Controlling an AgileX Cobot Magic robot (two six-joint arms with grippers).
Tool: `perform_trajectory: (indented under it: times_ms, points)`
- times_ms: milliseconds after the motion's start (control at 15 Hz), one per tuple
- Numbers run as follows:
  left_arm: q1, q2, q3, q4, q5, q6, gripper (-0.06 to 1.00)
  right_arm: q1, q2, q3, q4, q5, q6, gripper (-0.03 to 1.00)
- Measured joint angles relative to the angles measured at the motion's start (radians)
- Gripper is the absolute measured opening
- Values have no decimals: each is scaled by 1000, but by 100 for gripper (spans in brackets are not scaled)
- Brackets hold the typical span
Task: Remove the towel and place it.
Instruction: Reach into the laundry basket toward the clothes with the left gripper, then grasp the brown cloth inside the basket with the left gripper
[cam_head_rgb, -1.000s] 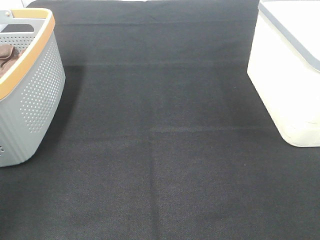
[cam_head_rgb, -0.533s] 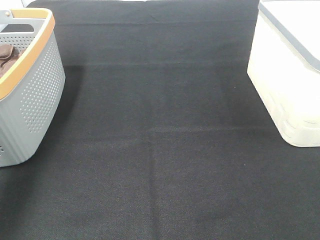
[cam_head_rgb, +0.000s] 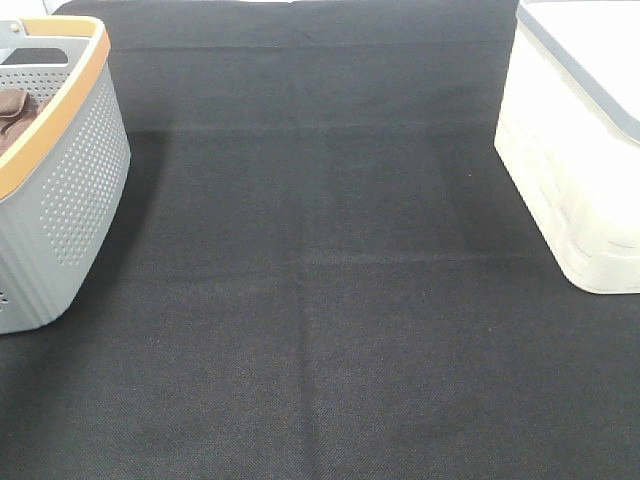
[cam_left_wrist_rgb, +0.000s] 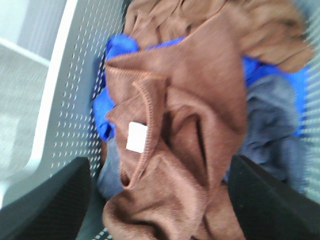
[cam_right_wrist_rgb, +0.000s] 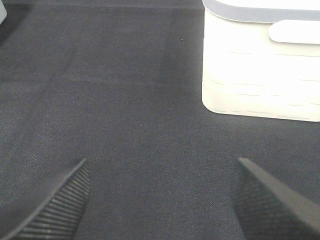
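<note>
A brown towel (cam_left_wrist_rgb: 180, 125) with a white label lies crumpled on top of blue and grey cloths inside the grey perforated basket (cam_head_rgb: 70, 190). A bit of the towel (cam_head_rgb: 12, 108) shows at the far left of the high view. My left gripper (cam_left_wrist_rgb: 160, 200) hangs open just above the towel, its black fingers on either side of it. My right gripper (cam_right_wrist_rgb: 160, 200) is open and empty over the black cloth, near the white box (cam_right_wrist_rgb: 260, 70). Neither arm shows in the high view.
The grey basket with an orange rim stands at the left edge of the black table cloth (cam_head_rgb: 320, 300). The white box (cam_head_rgb: 580, 150) with a grey lid stands at the right edge. A blue cloth (cam_left_wrist_rgb: 117, 50) and a grey cloth (cam_left_wrist_rgb: 270, 125) lie under the towel.
</note>
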Motion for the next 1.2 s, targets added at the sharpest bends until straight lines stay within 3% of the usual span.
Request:
perform_trajectory:
  times_ms: [267, 533, 1000, 1200]
  points:
    - [72, 133, -108, -49, 67, 0, 73, 0, 0, 0, 0, 0, 0, 74]
    - [168, 203, -143, -194, 50, 79, 73, 0, 0, 0, 0, 0, 0, 74]
    - [187, 295, -154, -257, -2, 95, 72, 0, 0, 0, 8, 0, 0, 74]
    - [187, 319, -154, -278, -42, 96, 64, 0, 0, 0, 8, 0, 0, 74]
